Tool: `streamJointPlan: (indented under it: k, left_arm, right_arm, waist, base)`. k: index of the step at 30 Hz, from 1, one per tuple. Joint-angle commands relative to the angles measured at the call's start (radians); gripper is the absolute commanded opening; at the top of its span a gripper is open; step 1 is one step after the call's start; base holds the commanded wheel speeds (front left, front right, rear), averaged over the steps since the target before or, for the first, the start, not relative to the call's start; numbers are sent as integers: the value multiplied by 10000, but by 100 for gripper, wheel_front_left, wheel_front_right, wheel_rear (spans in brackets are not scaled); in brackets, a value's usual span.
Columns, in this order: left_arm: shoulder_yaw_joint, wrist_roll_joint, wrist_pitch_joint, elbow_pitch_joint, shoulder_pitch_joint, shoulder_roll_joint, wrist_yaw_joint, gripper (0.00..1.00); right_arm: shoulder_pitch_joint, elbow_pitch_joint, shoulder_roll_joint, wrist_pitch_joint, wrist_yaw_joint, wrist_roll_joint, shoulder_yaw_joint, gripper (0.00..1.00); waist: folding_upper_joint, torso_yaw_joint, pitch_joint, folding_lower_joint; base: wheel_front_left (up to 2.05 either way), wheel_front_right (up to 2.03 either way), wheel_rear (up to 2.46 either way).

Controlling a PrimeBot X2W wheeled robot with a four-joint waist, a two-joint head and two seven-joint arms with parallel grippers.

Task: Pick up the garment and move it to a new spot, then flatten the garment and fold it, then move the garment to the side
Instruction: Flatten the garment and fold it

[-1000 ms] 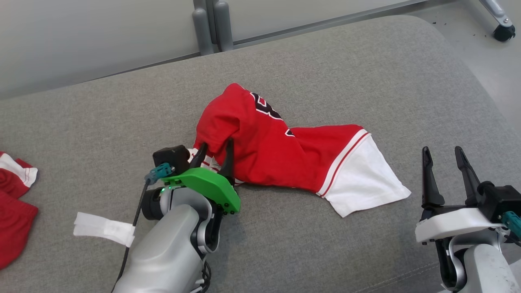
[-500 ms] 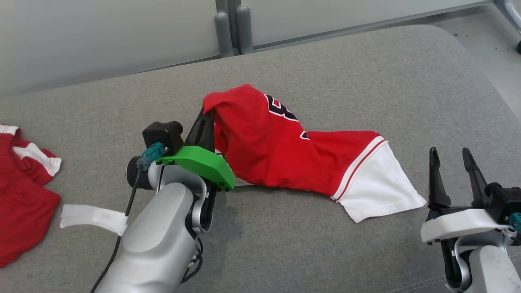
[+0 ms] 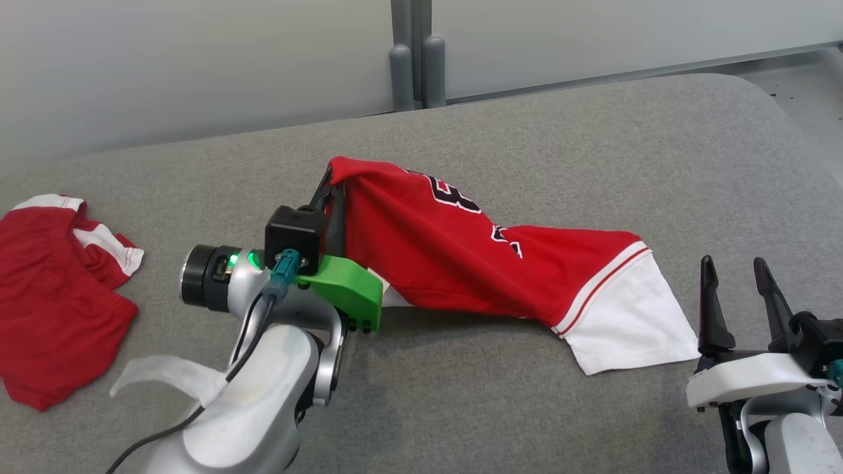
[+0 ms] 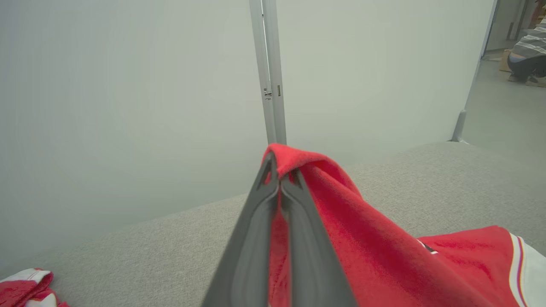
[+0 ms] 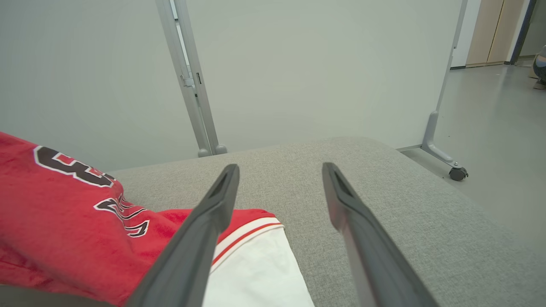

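Pinch on! The left gripper (image 3: 328, 183) had its two long dark fingers (image 4: 251, 238) pressed together on a fold of the red fabric jersey (image 3: 461, 263), the one with the white hem panel and black-and-white print. In the left wrist view the cloth peaked right over the fingertips and spilled away to that view's right of them. From that pinch the jersey hung like a tent. Its peak at the fingertips was raised off the grey woven cushion (image 3: 560, 145), and the rest sloped down and away toward the right gripper (image 3: 733, 263). The white hem lay flat on the cushion just beside the base of that gripper's fingers.

Over on the right, the fingers were spread wide with nothing between them but bare cushion. In the right wrist view the white hem sat behind the finger (image 5: 192, 256) on that view's left.

Well apart from the left fingers, out past the wrist side, a second crumpled red-and-white garment (image 3: 59, 289) lay on the cushion. A loose pale strap (image 3: 164, 375) sat on the left forearm. Beyond both sets of fingertips stood a pale grey-green partition with a metal post (image 3: 415, 59).
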State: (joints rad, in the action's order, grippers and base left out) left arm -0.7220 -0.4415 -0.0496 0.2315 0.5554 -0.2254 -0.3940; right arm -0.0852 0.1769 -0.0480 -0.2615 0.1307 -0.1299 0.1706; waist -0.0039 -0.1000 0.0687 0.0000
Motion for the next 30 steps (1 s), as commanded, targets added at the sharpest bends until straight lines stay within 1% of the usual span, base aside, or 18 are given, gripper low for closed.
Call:
streamJointPlan:
  k: [1, 2, 4, 7, 10, 14, 17, 19, 23, 24, 25, 29, 30]
  left_arm:
    - [-33, 51, 136, -208, -155, -86, -142, 0]
    - [-25, 26, 329, -464, -282, -141, -272, 0]
    - [-32, -139, 657, -698, -525, -256, -373, 0]
    - [67, -483, 878, -373, -671, -316, -163, 0]
    - [204, -872, 709, 457, -436, -116, 232, 0]
    - [282, -950, 296, 2023, 319, 154, 738, 0]
    - [287, -1003, -20, 3160, 987, 502, 1093, 0]
    - [324, -1122, -212, 3872, 1374, 848, 1350, 0]
    - [260, -1384, -382, 5421, 1858, 1251, 1890, 0]
    - [218, -1441, -424, 5739, 1943, 1337, 2044, 0]
    - [218, -1441, -424, 5739, 1943, 1337, 2044, 0]
    - [7, -1590, -748, 6736, 2162, 1620, 2452, 0]
    - [-62, -1620, -857, 6881, 2190, 1649, 2537, 7]
  right_arm:
    - [53, -17, -28, -33, 1, -78, -5, 100]
    - [22, -25, -29, -33, 1, -95, -24, 100]
    - [-65, -20, -28, -33, 1, -123, -92, 100]
    - [-278, 6, -28, -33, 1, -133, -250, 100]
    - [-472, 59, -29, -33, 1, -143, -396, 100]
    - [-796, 120, -26, -33, 1, -142, -697, 100]
    - [-997, 174, -28, -33, 1, -179, -920, 100]
    - [-1116, 211, -26, -33, 1, -230, -1046, 100]
    - [-1273, 294, -26, -33, 1, -298, -1281, 100]
    - [-1291, 303, -26, -33, 1, -320, -1307, 100]
    - [-1291, 303, -26, -33, 1, -320, -1307, 100]
    - [-1247, 322, -26, -33, 1, -365, -1288, 100]
    - [-1233, 337, -26, -33, 1, -366, -1262, 100]
  waist:
    - [39, -47, 76, 0]
    - [39, -74, 125, 0]
    - [39, -170, 258, 0]
    - [39, -382, 508, 0]
    - [39, -647, 794, 0]
    - [39, -1063, 1145, 0]
    - [39, -1385, 1369, 0]
    - [39, -1570, 1482, 0]
    - [39, -1895, 1635, 0]
    - [39, -1937, 1660, 0]
    - [39, -1937, 1660, 0]
    - [39, -1908, 1713, 0]
    - [39, -1848, 1703, 0]
  base:
    - [0, 0, 0]
    - [0, 0, 0]
    - [0, 0, 0]
    - [0, 0, 0]
    - [0, 0, 0]
    - [0, 0, 0]
    - [0, 0, 0]
    - [0, 0, 0]
    - [0, 0, 0]
    - [0, 0, 0]
    - [0, 0, 0]
    - [0, 0, 0]
    - [0, 0, 0]
